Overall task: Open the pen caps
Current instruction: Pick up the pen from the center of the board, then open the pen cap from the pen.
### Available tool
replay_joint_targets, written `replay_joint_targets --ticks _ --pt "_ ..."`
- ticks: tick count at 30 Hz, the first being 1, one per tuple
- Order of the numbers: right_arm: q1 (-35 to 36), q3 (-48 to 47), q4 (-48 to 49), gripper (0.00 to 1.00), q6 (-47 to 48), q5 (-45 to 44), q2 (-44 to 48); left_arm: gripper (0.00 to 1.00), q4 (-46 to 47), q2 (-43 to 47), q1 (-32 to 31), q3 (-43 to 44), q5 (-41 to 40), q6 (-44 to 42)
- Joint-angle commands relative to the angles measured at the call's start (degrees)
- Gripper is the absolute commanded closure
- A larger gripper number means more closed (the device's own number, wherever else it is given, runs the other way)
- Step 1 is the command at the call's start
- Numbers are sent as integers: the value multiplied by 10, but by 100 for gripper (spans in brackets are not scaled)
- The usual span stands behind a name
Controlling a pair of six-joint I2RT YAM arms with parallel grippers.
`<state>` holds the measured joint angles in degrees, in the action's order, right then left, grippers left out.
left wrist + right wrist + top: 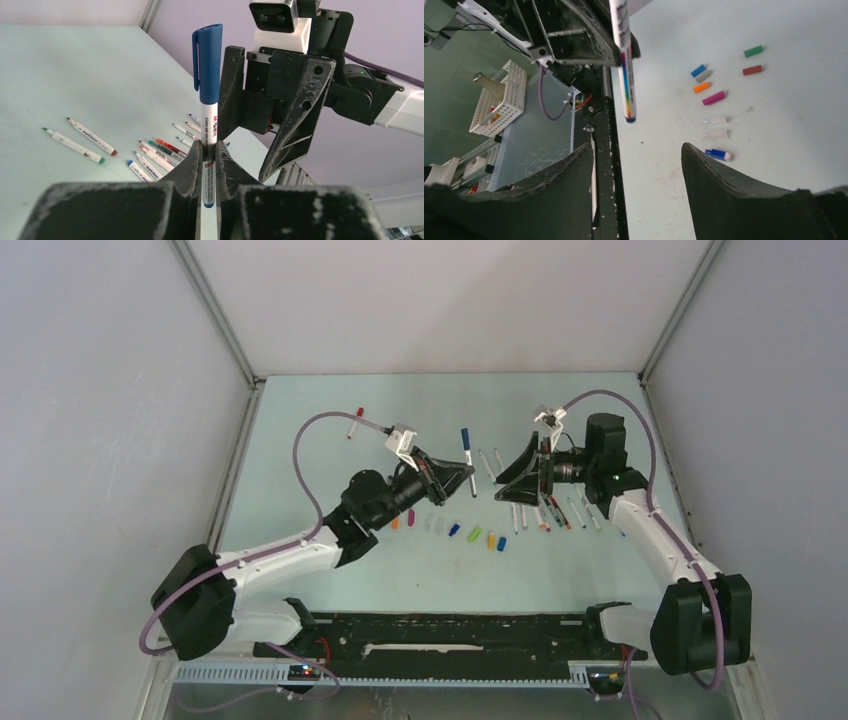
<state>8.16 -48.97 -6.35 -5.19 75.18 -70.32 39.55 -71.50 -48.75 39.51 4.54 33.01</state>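
Left gripper clamping capped blue pen, lower barrel visible, right gripper wide.

Dark blue cap tops a white pen with a rainbow stripe. Loose caps are green, red, blue, grey, orange, magenta. The tabletop is pale mint; both grippers are black.

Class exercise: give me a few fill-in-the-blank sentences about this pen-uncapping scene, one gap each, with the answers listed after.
1. The left gripper is shut on a pen whose cap is ____ in colour.
2. The right gripper's jaws stand ____.
3. The held pen's cap is still ____ the pen.
4. The uncapped pens lie on the ____.

Answers: blue; open; on; table
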Motion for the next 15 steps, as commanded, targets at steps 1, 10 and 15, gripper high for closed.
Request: replay_joint_targets --ticks 1,10,15 --pt "27 -2 87 33 -67 12 1 100 64 -7 -21 27 -43 11" --pt "51 -2 101 34 -86 16 -2 100 96 -29 -49 34 -74 22" --pt "54 -2 106 39 -95 20 -3 100 101 -39 -63 41 -81 22"
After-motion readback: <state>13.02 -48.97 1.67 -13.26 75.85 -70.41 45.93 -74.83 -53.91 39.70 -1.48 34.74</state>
